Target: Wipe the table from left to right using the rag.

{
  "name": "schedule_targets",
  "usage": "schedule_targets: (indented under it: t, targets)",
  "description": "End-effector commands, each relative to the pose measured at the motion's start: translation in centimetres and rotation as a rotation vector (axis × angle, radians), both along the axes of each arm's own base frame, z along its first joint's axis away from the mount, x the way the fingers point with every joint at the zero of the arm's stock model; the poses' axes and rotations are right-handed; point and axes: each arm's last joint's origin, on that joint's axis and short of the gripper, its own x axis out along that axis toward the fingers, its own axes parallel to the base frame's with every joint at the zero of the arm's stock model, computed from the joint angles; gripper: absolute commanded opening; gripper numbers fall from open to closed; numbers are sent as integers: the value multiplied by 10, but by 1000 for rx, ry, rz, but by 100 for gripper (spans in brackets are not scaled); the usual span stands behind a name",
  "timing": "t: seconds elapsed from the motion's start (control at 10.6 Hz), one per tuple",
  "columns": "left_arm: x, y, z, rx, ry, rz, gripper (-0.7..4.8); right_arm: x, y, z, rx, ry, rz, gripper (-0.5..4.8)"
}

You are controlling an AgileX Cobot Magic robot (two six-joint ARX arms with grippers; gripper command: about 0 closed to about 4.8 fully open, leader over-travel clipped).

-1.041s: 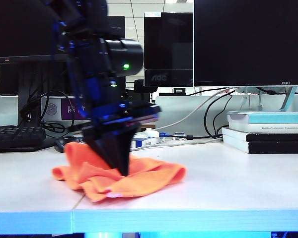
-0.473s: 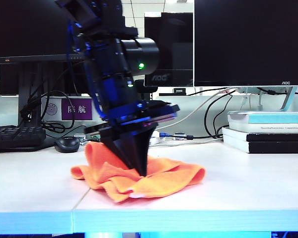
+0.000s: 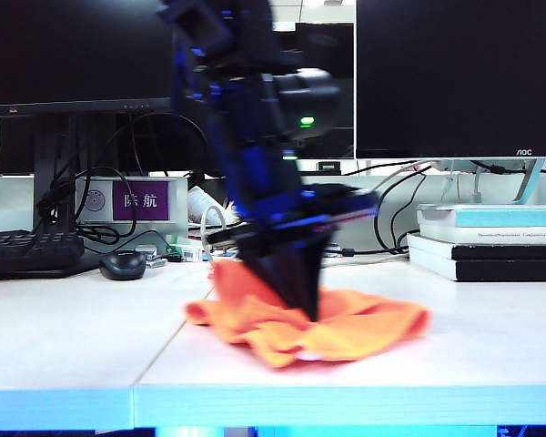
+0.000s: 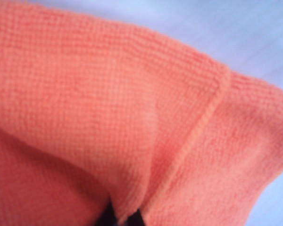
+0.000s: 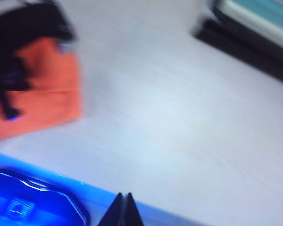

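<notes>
Since a second ago the left gripper [image 3: 311, 314] has dragged the rag [image 3: 346, 330] a good way rightward across the table [image 3: 64, 341], past the seam between the two panels. Its jaws are pinched tight on a fold of the orange cloth, tips pointing down into the bunched middle; the left wrist view is basically all rag [image 4: 108, 108] with the dark fingertips [image 4: 137, 219] peeking out at the edge. The right gripper [image 5: 123, 209] hangs off to the side over bare table [image 5: 179, 117], jaws closed together, holding nothing, rag [image 5: 42, 94] well apart from it. Behind sit a mouse [image 3: 123, 265], keyboard [image 3: 27, 252], stacked books [image 3: 487, 241] and monitors [image 3: 455, 77]
</notes>
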Motion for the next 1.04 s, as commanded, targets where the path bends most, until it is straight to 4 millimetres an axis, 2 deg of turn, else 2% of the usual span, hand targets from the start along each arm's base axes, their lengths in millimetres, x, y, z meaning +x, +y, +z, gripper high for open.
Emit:
schedule_targets:
  t: [0.09,0.47,1.04]
  targets:
    - [-7,-18,-14,13,25,-39,-6,-1,-8,-1,-27,33,-52,-1]
    - [-11,-53,-16,-8,30,-101,-5,0,-20,-1,-30,44,-117,-1]
    - [-13,-66,-21,-46,4,-104,-5,-1,-21,-1,-35,49,-121,-1]
